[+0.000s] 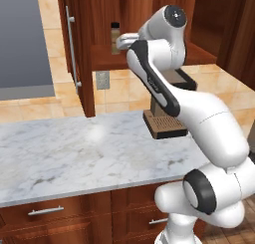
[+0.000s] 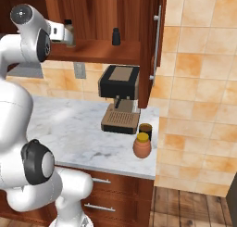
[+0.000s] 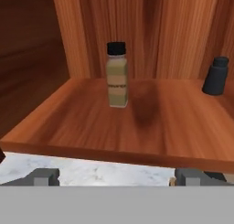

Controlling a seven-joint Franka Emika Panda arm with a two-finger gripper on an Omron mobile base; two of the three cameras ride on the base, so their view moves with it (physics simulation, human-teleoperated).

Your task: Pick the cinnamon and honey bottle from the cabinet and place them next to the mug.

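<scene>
Cinnamon (image 3: 117, 75) stands upright on the cabinet (image 1: 79, 54) shelf, toward the back wall and well in from the front edge, and you can see it straight ahead of the hand, apart from both fingertips. Your gripper (image 3: 117, 176) is spread wide and holds nothing, with its tips just short of the shelf's front edge. A small black bottle (image 2: 116, 36) sits farther along the same shelf, near its right end and well apart from the cinnamon. Down on the marble counter (image 1: 64, 153), the honey bottle (image 2: 142, 145) stands upright at the right front corner, just beside the mug (image 2: 146, 129), which is behind it and next to the coffee machine (image 2: 120, 98). The cabinet door stands open, its silver bar handle (image 1: 72, 46) facing you.
</scene>
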